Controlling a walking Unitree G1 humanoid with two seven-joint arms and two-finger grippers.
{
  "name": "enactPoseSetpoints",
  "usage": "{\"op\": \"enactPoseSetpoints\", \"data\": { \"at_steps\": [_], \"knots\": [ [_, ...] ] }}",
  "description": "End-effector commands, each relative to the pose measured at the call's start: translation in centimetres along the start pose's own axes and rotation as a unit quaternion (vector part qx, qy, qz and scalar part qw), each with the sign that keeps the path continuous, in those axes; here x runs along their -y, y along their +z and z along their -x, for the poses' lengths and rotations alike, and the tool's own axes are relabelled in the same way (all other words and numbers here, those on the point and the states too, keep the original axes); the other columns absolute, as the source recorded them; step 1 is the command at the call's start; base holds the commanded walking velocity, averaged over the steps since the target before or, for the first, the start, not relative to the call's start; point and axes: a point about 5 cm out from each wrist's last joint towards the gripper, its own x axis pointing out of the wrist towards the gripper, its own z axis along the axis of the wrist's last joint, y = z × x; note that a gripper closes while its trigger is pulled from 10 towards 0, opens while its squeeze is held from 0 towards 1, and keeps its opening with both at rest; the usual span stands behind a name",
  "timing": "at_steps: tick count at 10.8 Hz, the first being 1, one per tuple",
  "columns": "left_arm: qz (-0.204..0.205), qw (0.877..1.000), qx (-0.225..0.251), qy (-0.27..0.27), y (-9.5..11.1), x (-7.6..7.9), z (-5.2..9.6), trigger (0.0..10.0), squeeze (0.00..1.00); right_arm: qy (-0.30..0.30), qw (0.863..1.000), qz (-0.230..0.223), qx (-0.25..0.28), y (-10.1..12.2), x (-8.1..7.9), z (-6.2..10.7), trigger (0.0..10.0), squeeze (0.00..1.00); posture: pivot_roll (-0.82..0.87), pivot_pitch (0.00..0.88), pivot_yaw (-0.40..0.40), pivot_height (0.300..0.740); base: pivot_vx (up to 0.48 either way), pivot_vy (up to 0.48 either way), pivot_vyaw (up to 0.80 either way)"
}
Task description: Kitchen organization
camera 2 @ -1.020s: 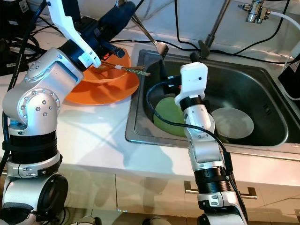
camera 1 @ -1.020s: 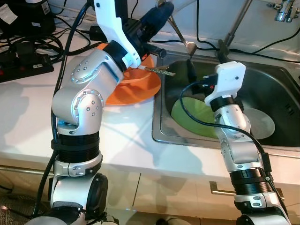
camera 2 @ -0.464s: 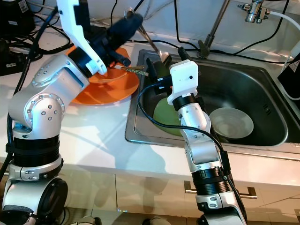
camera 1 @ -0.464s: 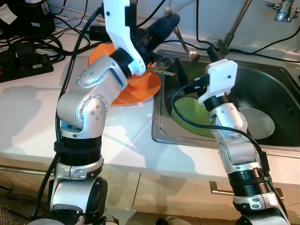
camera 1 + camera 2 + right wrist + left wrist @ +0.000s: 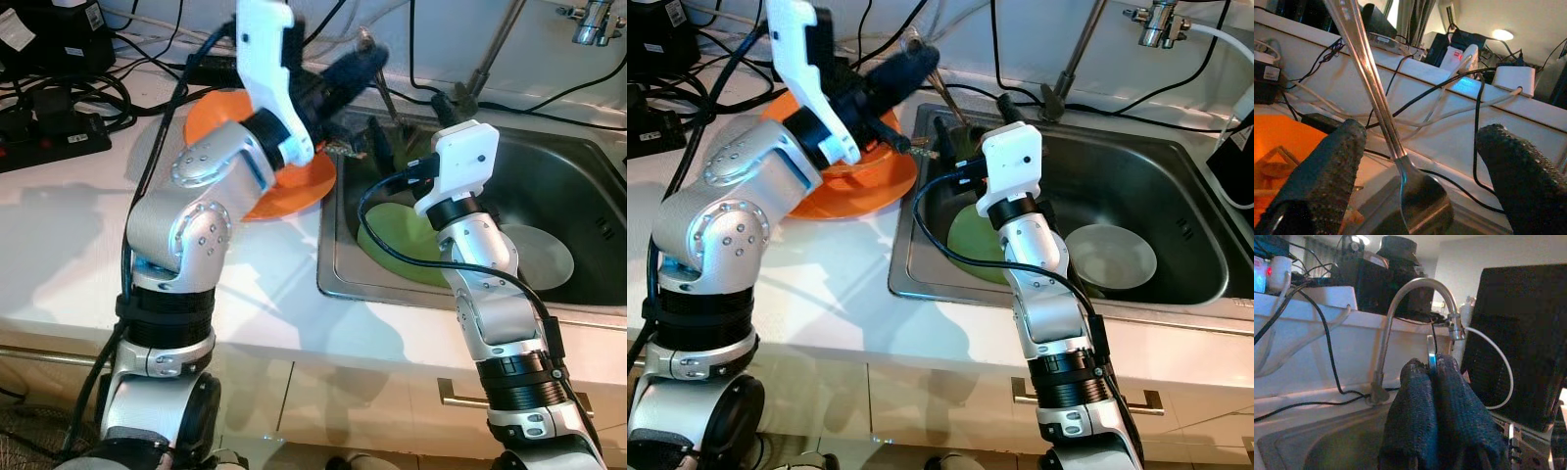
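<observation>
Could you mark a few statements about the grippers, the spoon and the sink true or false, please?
1. The left gripper is shut on the spoon. True.
2. The right gripper is shut. False: its fingers stand apart, either side of the spoon.
3. A green plate lies in the sink. True.
4. The orange plate lies in the sink. False: it sits on the counter beside it.
5. The sink also holds a grey bowl. True.

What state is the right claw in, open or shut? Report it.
Open. In the right wrist view the right claw has its two black fingers set wide apart, with the spoon between them, untouched.
</observation>
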Motion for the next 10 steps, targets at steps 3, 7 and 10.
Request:
{"op": "enactPoseSetpoints", "data": {
  "at_steps": [3,7,10],
  "knots": [
    [-0.010,1.000,-0.010,-0.016,-0.54,0.61,-0.29,10.0,0.00,-0.003,1.000,0.007,0.018,0.71,0.53,0.00,0.0,0.00,-0.02,0.038,-0.105,0.740,0.000,0.000,0.00],
    [-0.015,1.000,-0.011,-0.019,-0.56,0.80,-0.23,10.0,0.00,-0.001,1.000,0.005,0.021,0.74,0.53,0.00,0.0,0.00,-0.01,0.022,-0.103,0.740,0.000,0.000,0.00],
    [-0.017,1.000,-0.010,-0.018,-0.50,0.88,-0.34,10.0,0.00,-0.001,1.000,0.006,0.020,0.69,0.56,0.02,0.0,0.00,-0.01,0.020,-0.103,0.740,0.000,0.000,0.00]
  ]
}}
